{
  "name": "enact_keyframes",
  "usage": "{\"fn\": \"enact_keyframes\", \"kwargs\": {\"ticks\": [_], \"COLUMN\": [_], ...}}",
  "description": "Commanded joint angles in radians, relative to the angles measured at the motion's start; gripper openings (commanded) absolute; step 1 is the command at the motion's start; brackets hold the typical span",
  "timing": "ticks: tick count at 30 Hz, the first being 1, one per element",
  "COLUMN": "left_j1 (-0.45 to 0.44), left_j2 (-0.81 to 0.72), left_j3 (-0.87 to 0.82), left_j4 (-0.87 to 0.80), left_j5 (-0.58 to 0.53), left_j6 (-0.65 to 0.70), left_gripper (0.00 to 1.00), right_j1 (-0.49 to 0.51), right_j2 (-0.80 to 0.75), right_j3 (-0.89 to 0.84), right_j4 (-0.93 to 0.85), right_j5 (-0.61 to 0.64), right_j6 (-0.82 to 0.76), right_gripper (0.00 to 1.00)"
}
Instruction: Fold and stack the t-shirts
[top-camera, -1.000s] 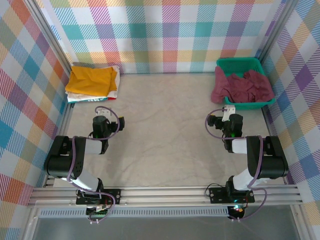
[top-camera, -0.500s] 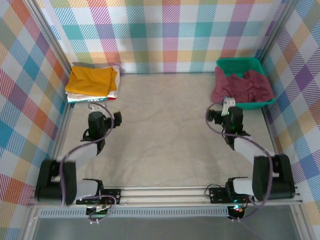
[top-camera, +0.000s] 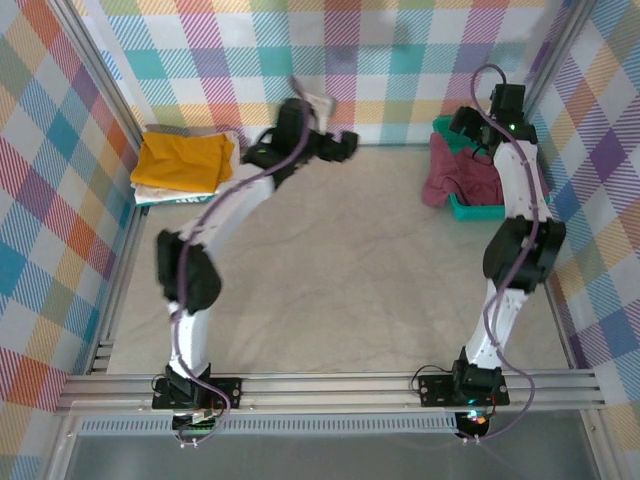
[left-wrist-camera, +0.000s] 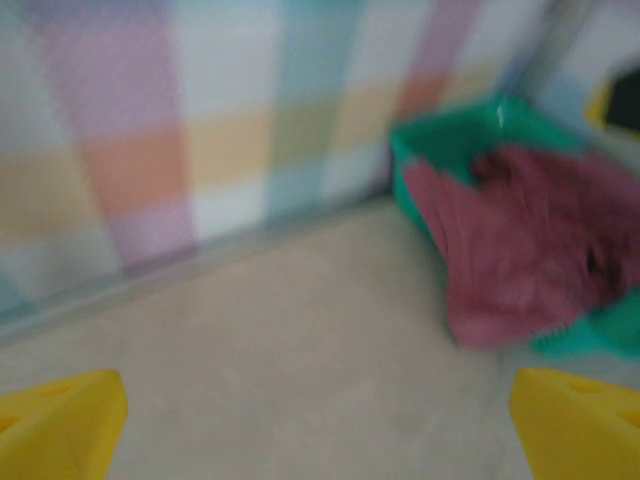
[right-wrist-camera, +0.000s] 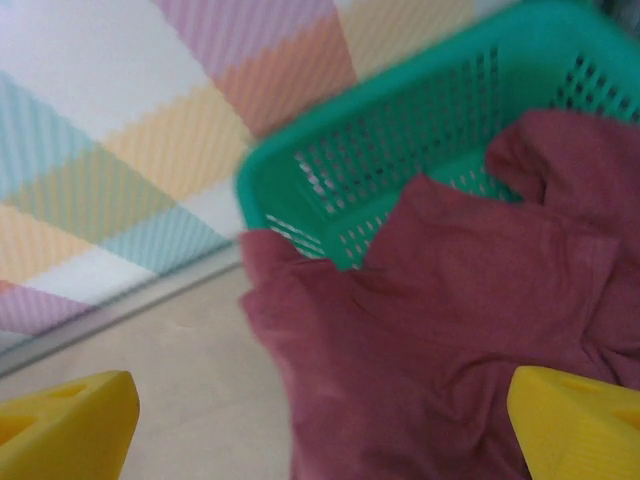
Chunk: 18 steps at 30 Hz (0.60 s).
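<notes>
A crumpled maroon t-shirt (top-camera: 462, 176) lies in the teal basket (top-camera: 482, 208) at the back right and spills over its left rim. In the right wrist view the same maroon t-shirt (right-wrist-camera: 450, 330) hangs over the basket's mesh wall (right-wrist-camera: 400, 150). My right gripper (top-camera: 460, 126) hovers over the basket's far left corner, open, its yellow fingertips (right-wrist-camera: 65, 425) wide apart with nothing between them. At the back centre my left gripper (top-camera: 340, 147) is open and empty, facing the maroon t-shirt (left-wrist-camera: 520, 240). A folded yellow t-shirt (top-camera: 180, 160) rests on a white one (top-camera: 226, 186) at the back left.
The checked back wall (top-camera: 340, 60) stands right behind both grippers. Metal frame posts (top-camera: 100, 80) run along the side walls. The beige cloth table top (top-camera: 330, 270) stretches between the stack and the basket.
Both arms have swung from the middle of the table up to the back: the left to the back centre, the right over the basket. The shirts have not moved.
</notes>
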Motion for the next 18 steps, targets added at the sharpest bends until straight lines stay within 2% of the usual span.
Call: {"fn": "enact_keyframes", "kwargs": {"ticks": [1,5,8,11,13,18], "left_j1": [-0.055,-0.1,-0.118,-0.124,-0.125,-0.125], "left_j2": [0.081,0.158,0.177,0.183,0.184,0.183], "left_j3": [0.127,0.182,0.177,0.154,0.144,0.118], "left_j4": [-0.197,-0.191,-0.196,-0.192,-0.196,-0.186], "left_j5": [0.102,0.145,0.139,0.143,0.133,0.122], "left_j6": [0.025,0.013,0.008,-0.001,-0.007,-0.021], "left_gripper": [0.98,0.99,1.0,1.0,1.0,1.0], "right_j1": [-0.022,-0.054,-0.064,-0.078,-0.08,-0.096], "right_j2": [0.146,0.284,0.317,0.356,0.378,0.416], "right_j3": [0.193,0.32,0.313,0.331,0.343,0.345], "right_j4": [-0.305,-0.351,-0.316,-0.309,-0.307,-0.277], "right_j5": [-0.066,-0.132,-0.129,-0.174,-0.189,-0.264], "right_j6": [0.035,0.088,0.109,0.128,0.132,0.158], "right_gripper": [0.97,0.94,0.92,0.82,0.74,0.4]}}
